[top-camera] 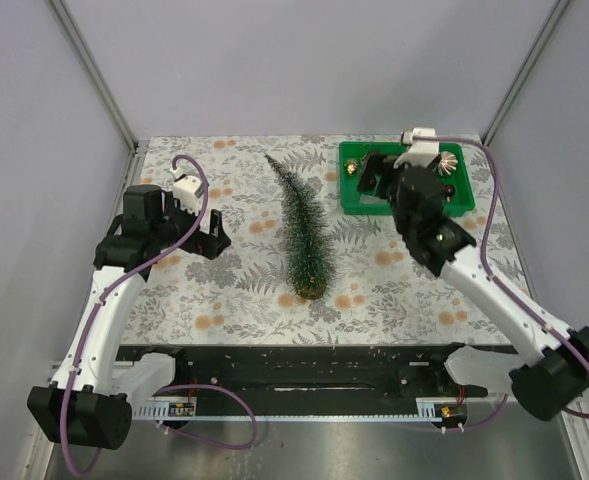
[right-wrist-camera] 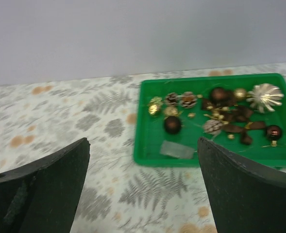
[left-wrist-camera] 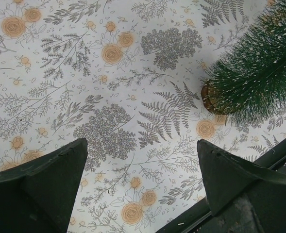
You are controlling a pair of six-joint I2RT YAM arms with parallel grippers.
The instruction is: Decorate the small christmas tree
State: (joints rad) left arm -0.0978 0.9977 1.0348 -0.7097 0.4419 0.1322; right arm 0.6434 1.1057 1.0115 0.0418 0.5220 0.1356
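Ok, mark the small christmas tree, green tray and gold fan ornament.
small christmas tree (top-camera: pixel 301 225), top view, bristles.
green tray (right-wrist-camera: pixel 143 126), right wrist view, left wall.
gold fan ornament (right-wrist-camera: pixel 265 96), right wrist view, centre.

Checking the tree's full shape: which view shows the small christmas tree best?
Top external: the small christmas tree appears whole, tip to base. Left wrist shows only its base and lower bristles; right wrist shows none.

Green tray (right-wrist-camera: pixel 139 131) is lying on the fern-printed tablecloth (right-wrist-camera: pixel 60 107), holding pine cones (right-wrist-camera: pixel 187 99), dark baubles (right-wrist-camera: pixel 172 124) and a gold fan ornament (right-wrist-camera: pixel 264 96).
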